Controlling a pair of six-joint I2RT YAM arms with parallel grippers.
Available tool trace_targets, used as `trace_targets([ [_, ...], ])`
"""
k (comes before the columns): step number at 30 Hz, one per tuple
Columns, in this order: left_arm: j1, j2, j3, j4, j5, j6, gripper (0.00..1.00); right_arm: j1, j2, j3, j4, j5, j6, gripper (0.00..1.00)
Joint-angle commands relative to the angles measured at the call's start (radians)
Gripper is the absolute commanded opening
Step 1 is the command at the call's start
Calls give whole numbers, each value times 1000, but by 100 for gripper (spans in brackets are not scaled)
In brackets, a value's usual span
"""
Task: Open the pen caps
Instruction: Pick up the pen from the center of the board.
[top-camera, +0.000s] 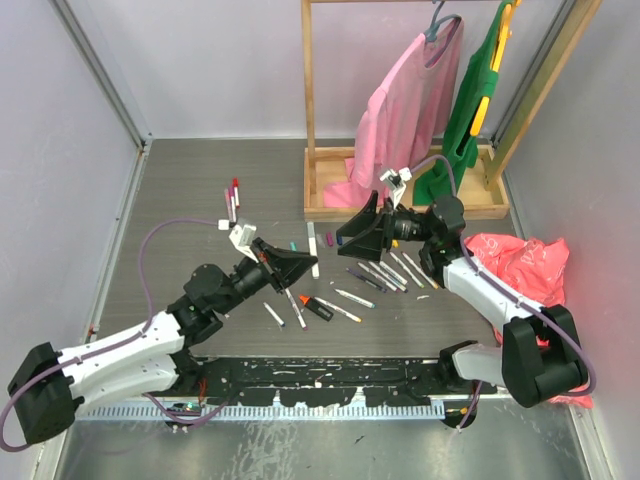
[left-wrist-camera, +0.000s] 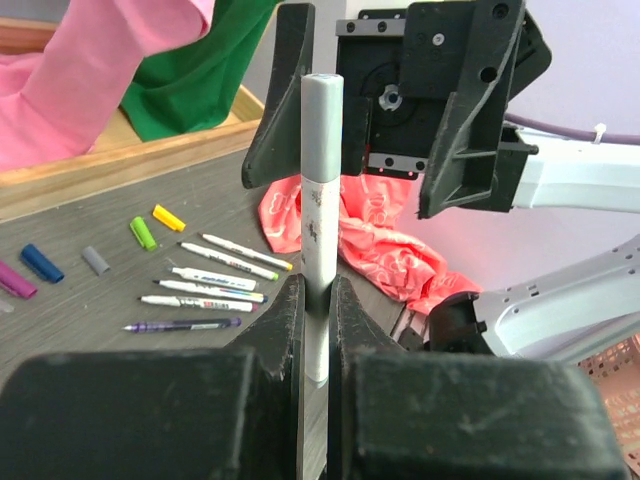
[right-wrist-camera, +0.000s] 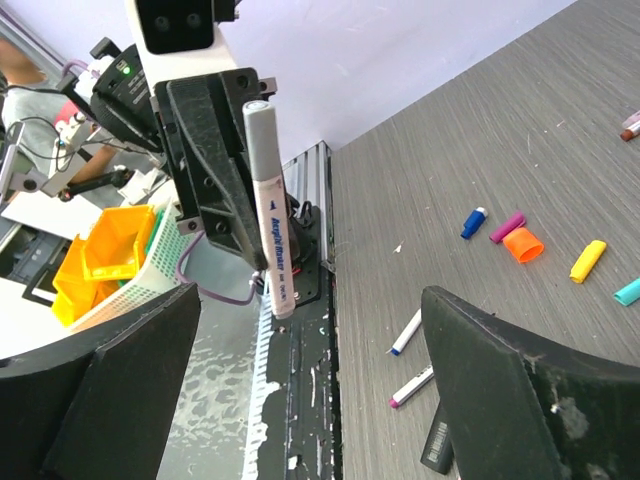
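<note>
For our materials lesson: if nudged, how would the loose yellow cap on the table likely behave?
Lying on its side, the short round yellow cap would probably roll. It looks small and thin, so likely light, easily flicked.

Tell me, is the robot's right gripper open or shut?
Open. The right gripper spreads wide facing the grey-capped pen, which the left gripper pinches.
</note>
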Motion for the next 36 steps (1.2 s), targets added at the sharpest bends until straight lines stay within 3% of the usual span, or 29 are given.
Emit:
trace_targets([
  [1,-49,25,-12,193,-119,21,0,10,-11,-8,56,58,-2,95],
  [26,-192,180,21,278,-262,-12,0,84,-10,-25,56,109,-34,66],
  [36,-208,214,30,298,-299,-34,0,112,-1,-27,44,109,-70,47],
])
